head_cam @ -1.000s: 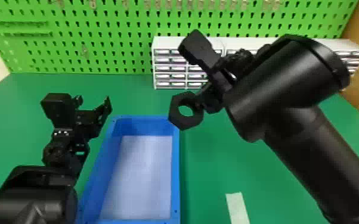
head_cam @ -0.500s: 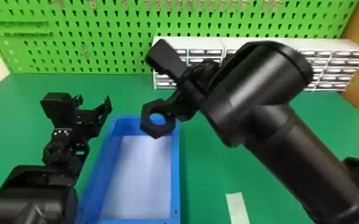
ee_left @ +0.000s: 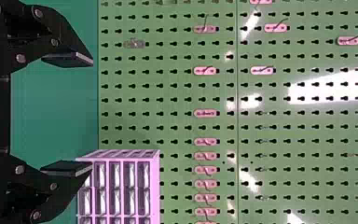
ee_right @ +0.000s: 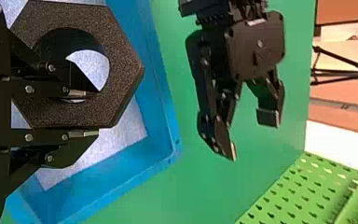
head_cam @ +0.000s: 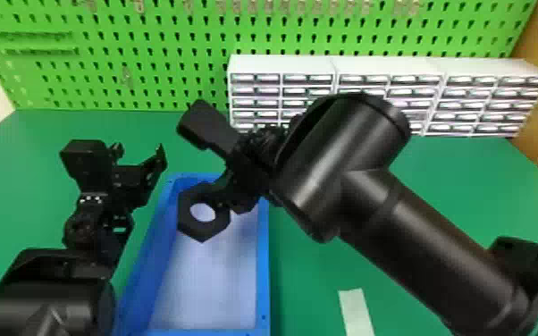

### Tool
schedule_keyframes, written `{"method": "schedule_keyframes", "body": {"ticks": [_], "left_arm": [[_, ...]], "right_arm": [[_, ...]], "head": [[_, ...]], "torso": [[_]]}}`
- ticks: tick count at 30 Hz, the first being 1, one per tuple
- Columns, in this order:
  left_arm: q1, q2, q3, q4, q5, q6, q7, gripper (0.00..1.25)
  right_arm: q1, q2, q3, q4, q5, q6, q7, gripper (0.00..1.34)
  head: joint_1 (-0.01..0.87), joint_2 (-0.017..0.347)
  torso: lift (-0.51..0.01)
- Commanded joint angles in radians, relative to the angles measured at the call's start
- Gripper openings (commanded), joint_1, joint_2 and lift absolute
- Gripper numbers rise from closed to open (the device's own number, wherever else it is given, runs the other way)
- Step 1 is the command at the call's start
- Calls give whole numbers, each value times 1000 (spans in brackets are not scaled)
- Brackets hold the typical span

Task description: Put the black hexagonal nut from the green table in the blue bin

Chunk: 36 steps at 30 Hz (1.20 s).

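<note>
In the head view, the nut [head_cam: 201,233] hangs from the right gripper [head_cam: 224,202] over the far part of the bin [head_cam: 263,277], which stands on the counter [head_cam: 308,254]. The step in hand looks to be placing: the nut is off the counter and seems to need only lowering and letting go. How high it hangs is hard to judge from here, and the right gripper's black fingers merge with the nut and wrist. The bin's near end is cut off by the bottom edge. The left gripper [head_cam: 140,151] is parked beside the bin, on its left. In the left wrist view, that gripper's two fingers stand wide apart with nothing between them, facing the pegboard [ee_left: 182,93] and part of the drawers [ee_left: 154,182]. In the right wrist view, the right gripper is closed on one side of the nut, one finger in the hole and the other against the outer edge. Those fingers cover some of the nut, and part of the bin runs out of sight. The nut's edge looks close to the bin's wall in this view, so the next move probably calls for checking it clears the wall, then lowering and opening the fingers.
</note>
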Motion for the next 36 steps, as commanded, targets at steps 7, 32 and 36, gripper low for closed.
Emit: {"method": "schedule_keyframes", "body": {"ticks": [7,32,36], "left_arm": [[0,0,0,0,1,0,0,784],[0,1,0,0,2,0,0,785],[0,1,0,0,2,0,0,785]], "right_arm": [[-2,-3,72,74,-65,-52,-42,265],[0,-8,104,126,-113,-75,-88,528],[0,-9,98,126,-116,-73,-93,867]], "head": [[686,52],[686,52],[686,52]], "torso": [[-97],[-97],[-97]]}}
